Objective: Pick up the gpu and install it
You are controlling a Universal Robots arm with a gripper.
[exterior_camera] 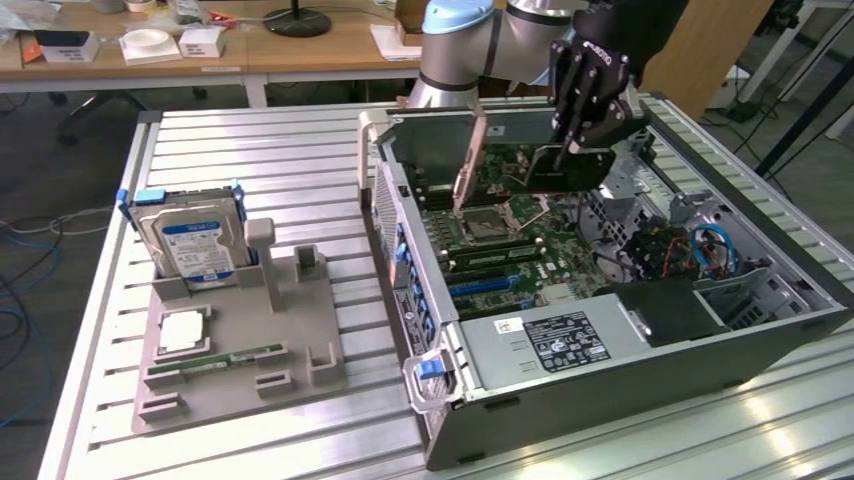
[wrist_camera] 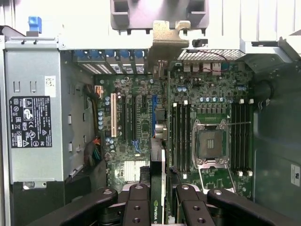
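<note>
The gpu (exterior_camera: 534, 168) hangs on edge inside the open computer case (exterior_camera: 747, 330), above the motherboard (exterior_camera: 514, 245). Its silver end bracket (exterior_camera: 467, 165) points toward the case's rear wall. My gripper (exterior_camera: 583, 150) comes down from above and is shut on the card's top edge. In the wrist view the gpu (wrist_camera: 158, 160) runs edge-on between my black fingers (wrist_camera: 137, 207), with its bracket (wrist_camera: 167, 40) near the rear slot openings. The card stands over the blue expansion slot (wrist_camera: 154, 106), and I cannot tell whether it touches the slot.
A grey fixture (exterior_camera: 227, 370) on the slatted table at the exterior view's left holds the hard drive (exterior_camera: 196, 245), a CPU (exterior_camera: 180, 332) and a RAM stick (exterior_camera: 214, 360). The case holds a power supply (exterior_camera: 554, 340), the CPU socket (wrist_camera: 209, 141) and cables (exterior_camera: 707, 245).
</note>
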